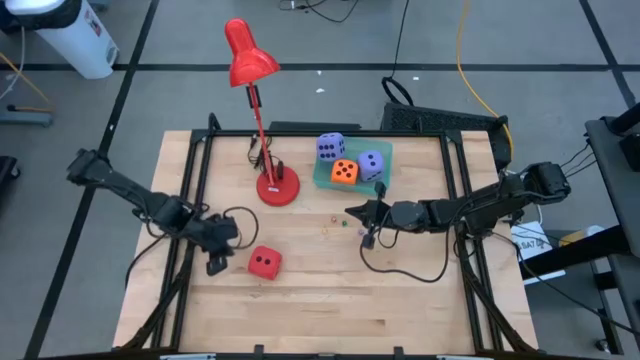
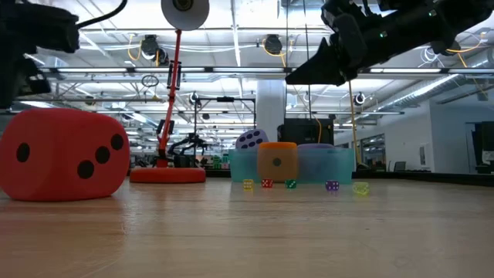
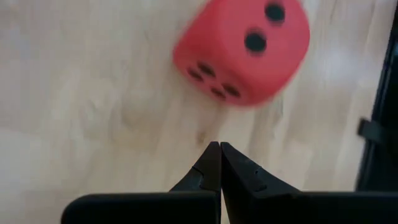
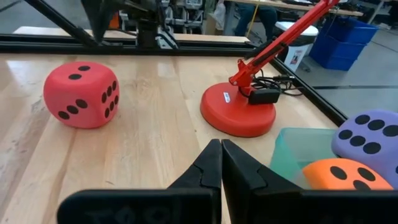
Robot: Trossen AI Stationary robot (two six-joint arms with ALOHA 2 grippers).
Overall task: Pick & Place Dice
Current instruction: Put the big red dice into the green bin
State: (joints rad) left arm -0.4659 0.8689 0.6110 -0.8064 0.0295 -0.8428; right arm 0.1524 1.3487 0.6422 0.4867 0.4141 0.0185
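A red die [image 1: 264, 263] rests on the wooden table [image 1: 420, 300] near its front left, also seen in the low view [image 2: 63, 153] and both wrist views [image 3: 244, 51] [image 4: 81, 93]. My left gripper [image 1: 214, 264] hangs just left of it, shut [image 3: 219, 147], touching nothing. An orange die [image 1: 344, 172] and two purple dice [image 1: 331, 148] [image 1: 371, 165] sit in a teal tray [image 1: 322, 178] at the far middle. My right gripper [image 1: 352, 210] hovers near the tray's front edge, shut [image 4: 221, 144] and clear of the table.
A red desk lamp stands on its round base [image 1: 277, 188] left of the tray, with its cord plug [image 4: 264, 95] beside it. Several tiny coloured dice [image 2: 290, 184] lie on the wood in front of the tray. Black frame rails [image 1: 190, 180] border the table.
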